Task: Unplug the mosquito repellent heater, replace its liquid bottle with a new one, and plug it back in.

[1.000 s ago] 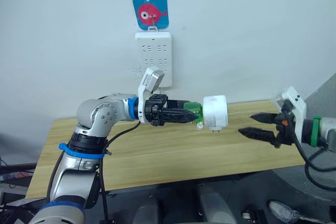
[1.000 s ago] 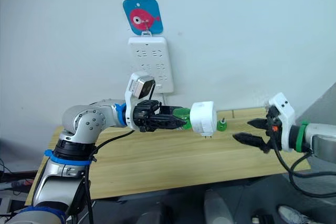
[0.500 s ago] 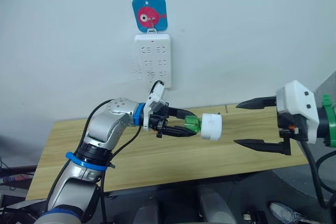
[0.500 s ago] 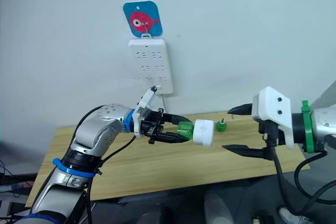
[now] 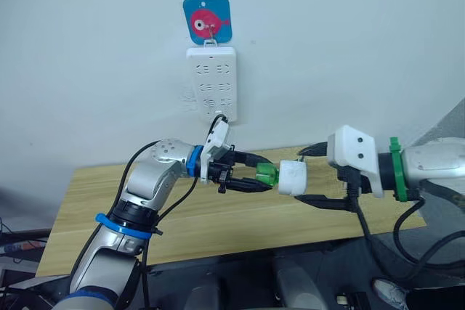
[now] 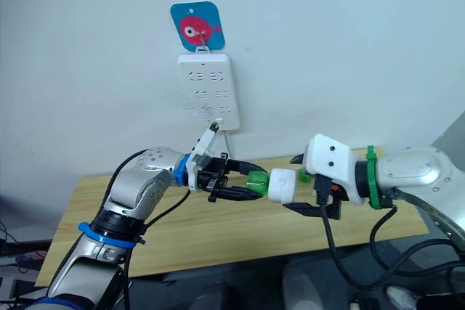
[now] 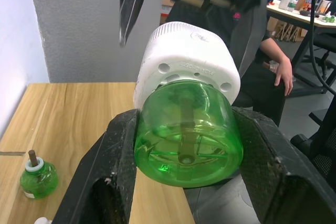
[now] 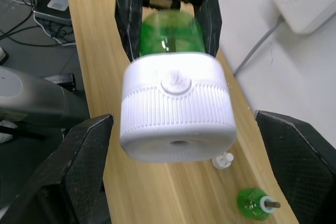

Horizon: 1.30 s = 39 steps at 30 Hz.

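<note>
Near the middle of the left eye view, the left gripper (image 5: 256, 177) is pinching the green liquid bottle (image 5: 267, 174) between its two black fingers, holding it level above the wooden table (image 5: 218, 215). The mosquito repellent heater (image 5: 293, 177) is sitting on the far end of that bottle, in the air between the two arms and clear of the tabletop. In the left wrist view the fingers (image 7: 115, 156) are pressing against both sides of the bottle, with the white heater beyond it.

From the right of the frame, the right gripper (image 5: 309, 176) is standing with its fingers spread wide, one above and one below the heater; in the right wrist view the heater (image 8: 176, 109) is lying between the two fingers (image 8: 84, 150), touching neither.

A second green bottle (image 8: 254, 202) is resting on the table near the wall. In the upper centre of the frame, a white power strip (image 5: 212, 83) is hanging on the wall under a blue fish hook (image 5: 207, 17).
</note>
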Tool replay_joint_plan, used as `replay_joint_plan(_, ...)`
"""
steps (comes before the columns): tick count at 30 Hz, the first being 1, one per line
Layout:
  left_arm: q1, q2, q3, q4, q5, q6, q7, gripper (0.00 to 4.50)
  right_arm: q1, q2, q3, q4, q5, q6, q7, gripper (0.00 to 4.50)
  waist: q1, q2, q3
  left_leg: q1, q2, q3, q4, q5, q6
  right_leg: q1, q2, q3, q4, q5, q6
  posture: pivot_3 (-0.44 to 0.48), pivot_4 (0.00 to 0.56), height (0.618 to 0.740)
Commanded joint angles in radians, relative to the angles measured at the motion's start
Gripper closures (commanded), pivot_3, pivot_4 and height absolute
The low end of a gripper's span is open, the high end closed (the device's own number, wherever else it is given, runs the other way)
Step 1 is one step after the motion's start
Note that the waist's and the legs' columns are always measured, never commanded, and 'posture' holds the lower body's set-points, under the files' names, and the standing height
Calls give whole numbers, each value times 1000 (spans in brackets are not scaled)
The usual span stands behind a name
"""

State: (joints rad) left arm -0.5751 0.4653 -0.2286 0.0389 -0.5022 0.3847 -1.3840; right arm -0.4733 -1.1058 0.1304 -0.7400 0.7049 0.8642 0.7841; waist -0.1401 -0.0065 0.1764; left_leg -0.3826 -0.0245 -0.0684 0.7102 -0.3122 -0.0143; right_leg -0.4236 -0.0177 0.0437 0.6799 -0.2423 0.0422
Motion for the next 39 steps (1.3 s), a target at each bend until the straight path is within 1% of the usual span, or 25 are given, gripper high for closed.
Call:
replay_joint_plan(1,-8,-9,16,-19,-6,-14,1,2164,-27,19,14,-10,-38,21,-11,0,0,0,0,0,0,0,0,0,0,0,0,0,0,0,0,-248,118,730)
replay_joint_plan(7,-17,-15,14,-21,-4,-13,2,2164,-42,68,45,-1,-72,42,-4,0,-1,0,0,0,0,0,0,0,0,0,0,0,0,0,0,-247,118,730)
replay_joint_plan(9,-20,-17,16,-25,-5,-7,8,2164,-43,79,50,1,-82,38,6,355,-1,0,0,0,0,0,0,0,0,0,0,0,0,0,0,-244,117,730)
replay_joint_plan(10,-20,-18,16,-26,-5,-6,9,2165,-43,83,52,1,-84,36,10,602,-1,0,0,0,0,0,0,0,0,0,0,0,0,0,0,-244,117,730)
replay_joint_plan(13,-19,-16,15,-34,-7,-2,16,2165,-42,96,48,0,-87,37,17,1532,-1,0,0,0,0,-1,0,0,0,0,0,0,0,0,0,-243,117,730)
replay_joint_plan(18,-17,-16,14,-44,-5,2,35,2165,-36,107,43,-4,-102,36,29,1521,-1,0,0,0,0,-1,0,0,0,0,0,-1,0,0,0,-243,117,730)
replay_joint_plan(22,-18,1,9,-58,-22,38,13,2165,-27,110,36,-10,-107,26,36,1521,-1,0,0,0,0,-1,0,0,0,0,0,-1,0,0,0,-243,117,730)
replay_joint_plan(24,-26,6,10,-44,-5,38,22,1436,-20,107,32,-10,-115,16,41,1521,-1,0,0,0,0,-1,0,0,0,0,0,-1,0,0,0,-243,117,730)
replay_joint_plan(26,-32,22,4,-35,12,42,17,966,-11,98,28,-6,-132,-5,50,1521,-1,0,0,0,0,-1,0,0,0,0,0,-1,0,0,0,-243,117,730)
replay_joint_plan(28,-34,42,3,-29,13,67,5,313,-5,92,29,0,-154,-26,57,1521,-2,0,0,0,0,-1,0,0,0,0,0,-1,0,0,0,-250,115,730)
replay_joint_plan(29,-37,55,6,-25,5,100,4,260,-1,87,29,4,-170,-41,64,1521,-3,0,0,0,0,-1,0,0,0,0,0,-1,0,0,0,-250,115,730)
replay_joint_plan(31,-46,97,8,-18,-10,185,-3,260,8,62,34,17,-224,-98,83,1521,-3,0,0,0,0,-1,0,0,0,0,0,-1,0,0,0,-250,115,730)
replay_joint_plan(33,-50,137,7,-13,-20,257,-14,260,21,27,47,41,-311,-198,111,1521,-5,0,0,0,0,-1,0,0,0,0,0,-2,0,0,0,-250,115,730)
replay_joint_plan(35,-57,158,11,-5,-28,317,-10,260,36,-11,66,87,-428,-342,136,1521,-4,0,0,0,0,0,0,0,0,0,0,-3,0,0,0,-250,115,730)
replay_joint_plan(37,-66,167,14,0,-38,373,1,260,37,-42,90,159,-573,-539,144,1521,-4,0,0,0,-1,0,0,0,0,0,0,-3,0,0,1,-258,112,730)
replay_joint_plan(39,-79,162,25,1,-55,438,20,260,13,-44,101,228,-665,-693,151,1521,-5,0,0,0,-1,0,0,0,0,0,0,-3,0,0,1,-259,111,730)
